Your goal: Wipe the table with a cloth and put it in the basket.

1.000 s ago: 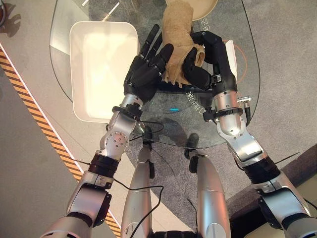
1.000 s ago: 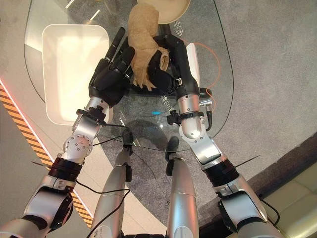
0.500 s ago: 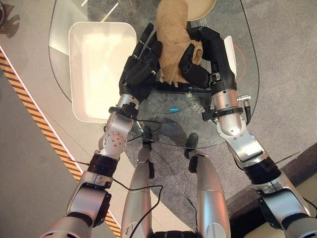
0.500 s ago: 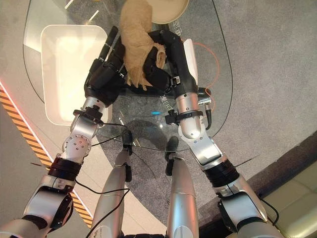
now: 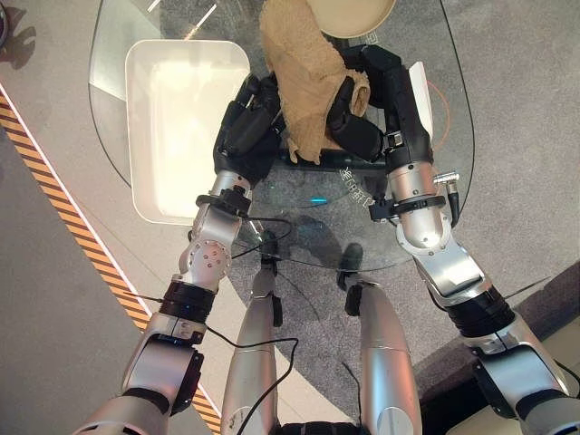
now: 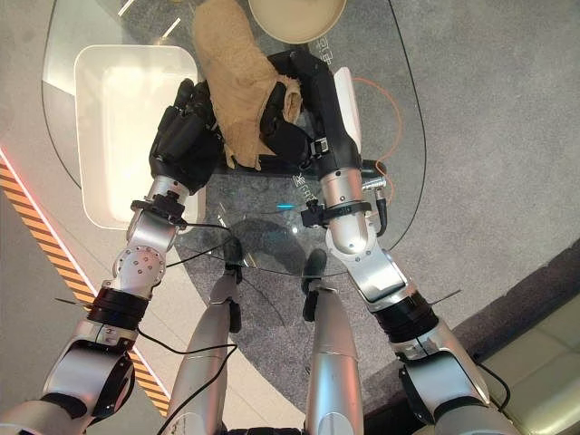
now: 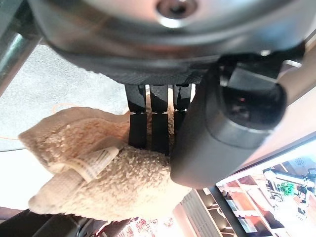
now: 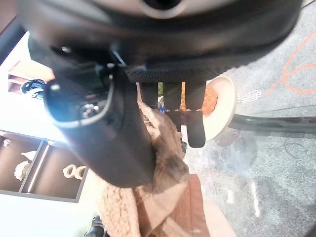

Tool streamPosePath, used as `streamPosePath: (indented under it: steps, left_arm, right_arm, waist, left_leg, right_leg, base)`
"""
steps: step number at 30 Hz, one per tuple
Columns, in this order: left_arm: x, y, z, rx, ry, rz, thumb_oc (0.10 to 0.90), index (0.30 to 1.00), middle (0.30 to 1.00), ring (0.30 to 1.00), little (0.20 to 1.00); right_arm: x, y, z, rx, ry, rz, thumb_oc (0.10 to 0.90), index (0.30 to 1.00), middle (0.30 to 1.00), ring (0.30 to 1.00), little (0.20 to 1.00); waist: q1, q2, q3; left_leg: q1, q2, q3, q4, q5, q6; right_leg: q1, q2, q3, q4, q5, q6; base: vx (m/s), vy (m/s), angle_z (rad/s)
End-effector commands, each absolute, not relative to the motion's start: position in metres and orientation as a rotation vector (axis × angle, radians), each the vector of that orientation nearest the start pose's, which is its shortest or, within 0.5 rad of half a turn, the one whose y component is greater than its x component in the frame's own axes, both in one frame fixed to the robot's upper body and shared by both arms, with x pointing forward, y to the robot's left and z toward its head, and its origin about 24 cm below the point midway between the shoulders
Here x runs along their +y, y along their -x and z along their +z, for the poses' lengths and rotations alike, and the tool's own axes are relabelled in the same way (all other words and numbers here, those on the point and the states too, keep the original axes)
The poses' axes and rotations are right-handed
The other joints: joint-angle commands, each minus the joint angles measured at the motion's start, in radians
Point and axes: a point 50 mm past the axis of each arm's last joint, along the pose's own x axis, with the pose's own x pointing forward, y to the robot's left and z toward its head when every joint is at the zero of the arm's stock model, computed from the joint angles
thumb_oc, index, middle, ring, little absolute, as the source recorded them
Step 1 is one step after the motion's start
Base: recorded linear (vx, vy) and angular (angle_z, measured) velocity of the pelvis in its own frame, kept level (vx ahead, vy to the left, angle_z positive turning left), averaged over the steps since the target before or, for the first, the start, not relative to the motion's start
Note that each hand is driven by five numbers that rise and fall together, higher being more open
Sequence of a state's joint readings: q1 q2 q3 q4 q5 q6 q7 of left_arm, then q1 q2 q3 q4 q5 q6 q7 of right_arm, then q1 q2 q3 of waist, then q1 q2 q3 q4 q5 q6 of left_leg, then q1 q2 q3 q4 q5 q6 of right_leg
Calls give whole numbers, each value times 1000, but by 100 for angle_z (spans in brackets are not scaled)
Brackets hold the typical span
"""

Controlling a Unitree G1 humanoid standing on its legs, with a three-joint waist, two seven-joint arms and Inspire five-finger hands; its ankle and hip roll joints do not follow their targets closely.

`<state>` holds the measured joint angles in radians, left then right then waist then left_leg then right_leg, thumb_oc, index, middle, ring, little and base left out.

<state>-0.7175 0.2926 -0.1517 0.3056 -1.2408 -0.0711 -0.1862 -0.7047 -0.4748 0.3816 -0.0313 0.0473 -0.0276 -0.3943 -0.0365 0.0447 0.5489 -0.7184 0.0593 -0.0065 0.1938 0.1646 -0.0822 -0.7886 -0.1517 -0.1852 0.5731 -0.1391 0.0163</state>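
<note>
A white rectangular plastic basket (image 5: 186,127) sat on the left part of the round glass table (image 5: 426,227). Just to its right, the left robot hand (image 5: 245,131) had its fingers curled, and its wrist view showed its fingers (image 7: 152,126) and thumb pinching the tan fluffy terry cloth (image 5: 304,77). The cloth was bunched into a tall heap between the two hands, raised off the table, with its top leaning towards the far edge of the table. On the right, the right robot hand (image 5: 358,109) gripped the other side of the cloth, thumb and fingers (image 8: 190,123) closed round the fabric. A beige round shallow bowl (image 6: 299,18) stood on the table at its far edge, just beyond the cloth.
</note>
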Motion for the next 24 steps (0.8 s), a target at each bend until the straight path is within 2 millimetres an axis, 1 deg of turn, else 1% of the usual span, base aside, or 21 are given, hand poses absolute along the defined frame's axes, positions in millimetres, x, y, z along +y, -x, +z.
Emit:
streamPosePath:
  steps: [1, 4, 5, 6, 7, 11, 15, 18, 24]
  left_arm:
    - [83, -329, 269, -616, 770, -910, 100, 300, 300, 300, 200]
    - [82, -329, 269, -610, 775, -904, 100, 300, 300, 300, 200]
    - [83, -330, 268, -607, 779, -896, 435, 587, 587, 587, 535]
    - [83, -330, 268, -605, 780, -896, 720, 832, 832, 832, 820]
    - [83, -330, 269, -608, 787, -894, 800, 900, 900, 900, 900]
    - [87, -331, 270, -621, 811, -853, 800, 900, 900, 900, 900]
    - [97, -336, 272, -635, 869, -744, 800, 900, 900, 900, 900]
    - [101, -338, 272, -636, 887, -694, 800, 900, 900, 900, 900]
    - [104, -341, 273, -645, 922, -660, 800, 900, 900, 900, 900]
  right_arm:
    - [-79, -276, 312, -1165, 272, 162, 100, 300, 300, 300, 200]
    - [-78, -276, 312, -1165, 276, 162, 100, 300, 300, 300, 200]
    - [-78, -276, 312, -1166, 276, 161, 100, 300, 300, 300, 200]
    - [-79, -276, 312, -1166, 276, 160, 100, 300, 300, 300, 200]
    - [-79, -276, 312, -1166, 275, 159, 100, 300, 300, 300, 200]
    - [-79, -276, 312, -1168, 274, 159, 100, 300, 300, 300, 200]
    - [-78, -277, 313, -1172, 275, 154, 100, 300, 300, 300, 200]
    - [-78, -277, 315, -1177, 276, 150, 100, 300, 300, 300, 200]
    - [-79, -278, 317, -1176, 279, 147, 100, 300, 300, 300, 200]
  waist:
    - [11, -30, -29]
    - [11, -29, -29]
    - [11, -29, -29]
    - [11, -29, -29]
    - [11, -29, -29]
    - [11, -31, -29]
    - [13, -29, -29]
    - [15, -29, -29]
    - [15, -28, -29]
  left_leg:
    - [13, -42, 71, 116, -154, 35]
    - [14, -43, 70, 115, -154, 35]
    - [13, -44, 70, 115, -154, 35]
    - [13, -44, 70, 116, -154, 35]
    - [13, -43, 70, 116, -155, 35]
    - [11, -43, 69, 119, -155, 34]
    - [11, -45, 67, 119, -155, 34]
    - [9, -47, 67, 120, -155, 34]
    - [6, -47, 65, 125, -155, 33]
  right_leg:
    - [46, 47, 51, -175, 105, 67]
    - [47, 47, 52, -175, 106, 66]
    - [46, 47, 51, -175, 106, 66]
    - [46, 47, 51, -174, 105, 66]
    - [46, 47, 51, -174, 105, 66]
    - [44, 49, 51, -172, 104, 65]
    - [45, 48, 51, -170, 102, 65]
    - [44, 48, 50, -169, 100, 64]
    - [42, 45, 49, -165, 98, 65]
  base:
    - [0, 0, 0]
    - [0, 0, 0]
    - [0, 0, 0]
    - [0, 0, 0]
    - [0, 0, 0]
    - [0, 0, 0]
    - [0, 0, 0]
    - [0, 0, 0]
    - [0, 0, 0]
